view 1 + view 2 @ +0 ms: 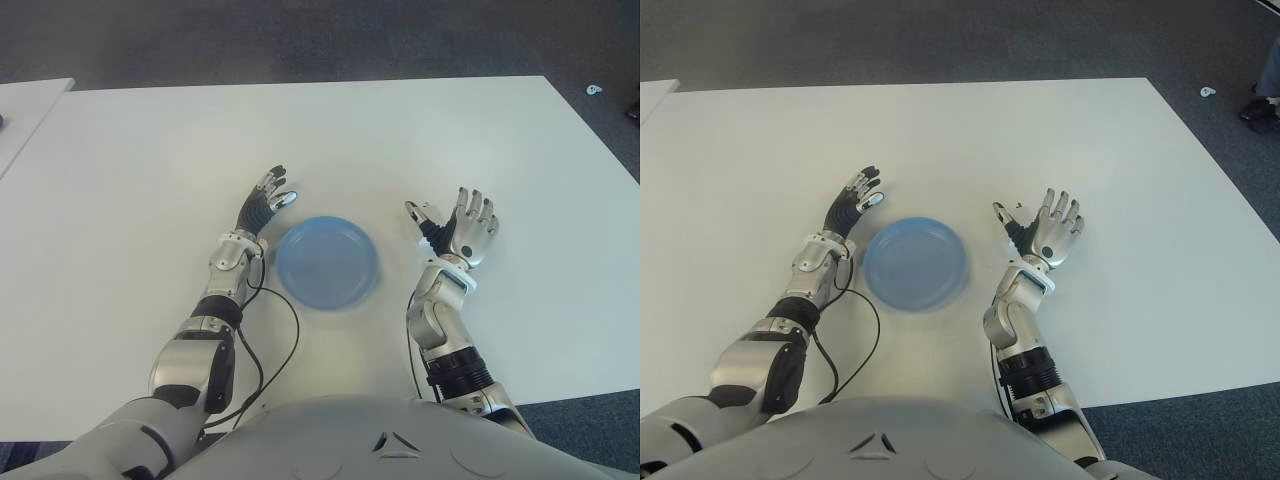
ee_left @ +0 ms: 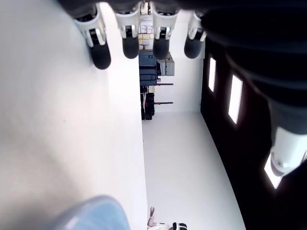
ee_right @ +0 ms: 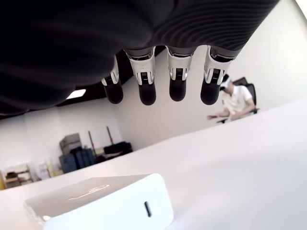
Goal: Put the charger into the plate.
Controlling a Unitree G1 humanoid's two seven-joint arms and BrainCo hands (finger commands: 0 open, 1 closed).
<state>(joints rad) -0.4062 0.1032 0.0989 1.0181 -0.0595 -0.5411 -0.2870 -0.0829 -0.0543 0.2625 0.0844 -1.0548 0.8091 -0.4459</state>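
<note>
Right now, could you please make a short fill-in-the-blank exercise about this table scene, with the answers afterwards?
1. The plate on the white table is ___ in colour.
2. The plate lies ___ the left hand and the right hand.
3. The white charger, not yet in the plate, shows close to the robot's ___ hand.

Missing words: blue; between; right.

silver-grey jointed arms with black ribbed wrists; left hand (image 1: pixel 268 203) and right hand (image 1: pixel 462 232) have black-tipped fingers; black cable (image 1: pixel 283 345) near the plate (image 1: pixel 327 262).
</note>
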